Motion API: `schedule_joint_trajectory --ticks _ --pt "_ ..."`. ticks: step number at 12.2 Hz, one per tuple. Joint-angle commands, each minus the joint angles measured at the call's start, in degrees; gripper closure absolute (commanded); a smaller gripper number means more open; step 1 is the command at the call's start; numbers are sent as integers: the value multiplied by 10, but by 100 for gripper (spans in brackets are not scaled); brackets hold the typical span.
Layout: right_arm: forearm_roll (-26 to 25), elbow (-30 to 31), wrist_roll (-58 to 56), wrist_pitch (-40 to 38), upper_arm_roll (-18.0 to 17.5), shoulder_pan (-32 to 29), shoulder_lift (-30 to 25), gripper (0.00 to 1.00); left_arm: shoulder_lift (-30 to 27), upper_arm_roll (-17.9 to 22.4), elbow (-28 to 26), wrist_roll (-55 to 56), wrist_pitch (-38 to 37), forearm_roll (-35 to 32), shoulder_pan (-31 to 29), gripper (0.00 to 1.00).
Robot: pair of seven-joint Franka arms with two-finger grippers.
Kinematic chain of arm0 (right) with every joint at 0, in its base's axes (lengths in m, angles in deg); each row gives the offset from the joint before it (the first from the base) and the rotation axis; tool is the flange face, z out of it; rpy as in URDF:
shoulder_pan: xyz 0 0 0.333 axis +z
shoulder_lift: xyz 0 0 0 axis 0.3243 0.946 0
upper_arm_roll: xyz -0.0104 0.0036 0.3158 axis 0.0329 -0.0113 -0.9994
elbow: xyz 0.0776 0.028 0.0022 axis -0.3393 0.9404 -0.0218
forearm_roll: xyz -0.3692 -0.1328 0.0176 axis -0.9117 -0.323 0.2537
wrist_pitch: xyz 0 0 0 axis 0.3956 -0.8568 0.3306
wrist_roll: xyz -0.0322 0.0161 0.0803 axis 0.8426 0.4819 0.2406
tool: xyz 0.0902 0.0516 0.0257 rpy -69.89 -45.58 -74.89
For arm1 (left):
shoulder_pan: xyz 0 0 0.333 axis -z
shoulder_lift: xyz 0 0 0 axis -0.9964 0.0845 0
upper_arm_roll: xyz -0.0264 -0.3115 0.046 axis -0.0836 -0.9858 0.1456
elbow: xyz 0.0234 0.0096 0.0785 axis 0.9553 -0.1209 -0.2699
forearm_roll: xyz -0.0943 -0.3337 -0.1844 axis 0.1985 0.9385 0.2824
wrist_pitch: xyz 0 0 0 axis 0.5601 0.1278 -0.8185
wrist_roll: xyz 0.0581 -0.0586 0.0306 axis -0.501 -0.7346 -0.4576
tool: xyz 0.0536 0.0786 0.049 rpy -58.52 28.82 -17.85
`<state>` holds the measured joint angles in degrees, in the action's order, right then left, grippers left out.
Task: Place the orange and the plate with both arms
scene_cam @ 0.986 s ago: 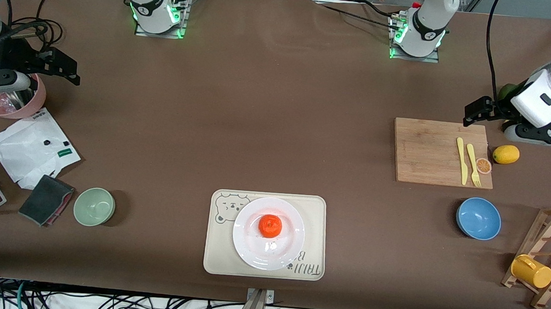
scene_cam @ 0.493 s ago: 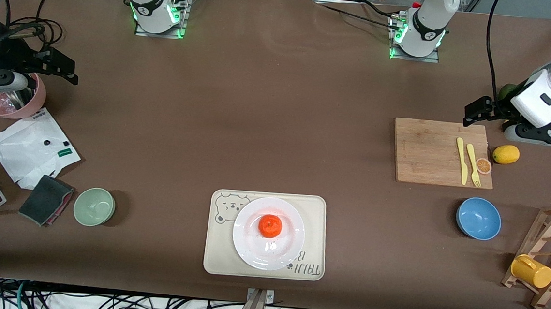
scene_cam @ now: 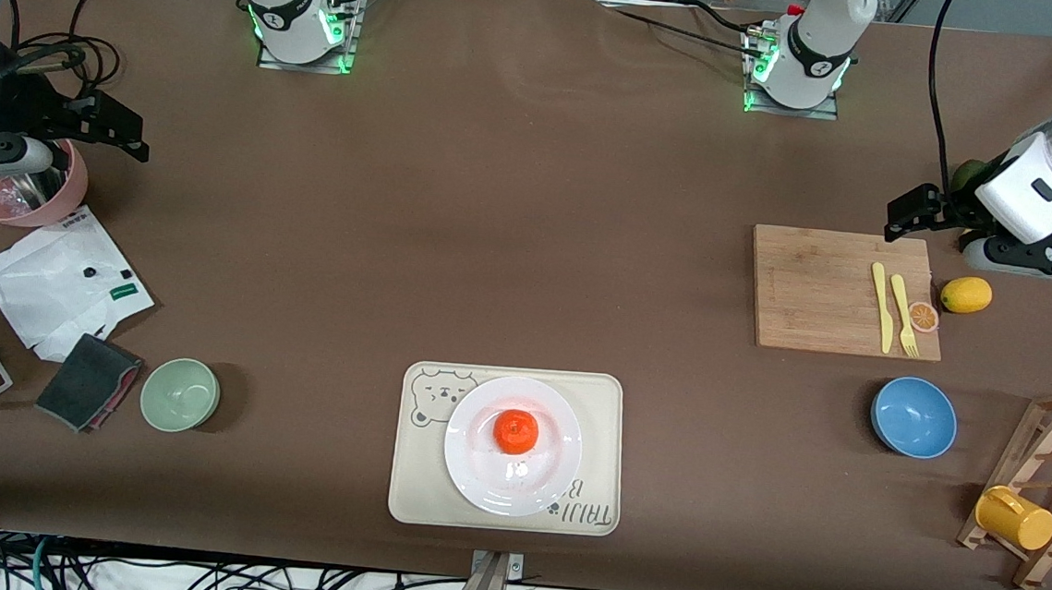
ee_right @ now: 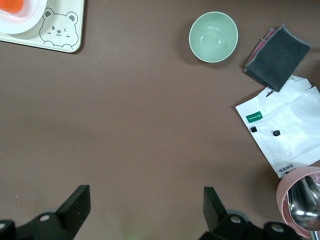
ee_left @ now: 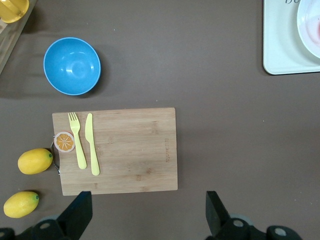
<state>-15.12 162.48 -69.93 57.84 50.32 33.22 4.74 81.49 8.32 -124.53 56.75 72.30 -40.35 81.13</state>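
Resting on plate: orange, bear tray beneath

orange: 1 | plate: 1 | bowls: 3 | lemons: 2 | cutting board: 1 | tray: 1

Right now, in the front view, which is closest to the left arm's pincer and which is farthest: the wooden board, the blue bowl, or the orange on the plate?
Starting from the left pincer, open above the table by the board's corner:
1. Wooden board: just beside it, toward the front camera.
2. Blue bowl: past the board, nearer the camera.
3. Orange: on the white plate, mid-table, farthest.
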Motion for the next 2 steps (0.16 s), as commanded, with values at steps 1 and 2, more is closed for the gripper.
schedule_joint_trajectory --ticks 1,2 --pt "-7 -16 -8 -13 0 -3 7 0 2 -1 9 -1 -9 16 -4 0" --pt "-7 -16 -8 -14 0 -3 7 0 2 -1 9 -1 -9 16 -4 0"
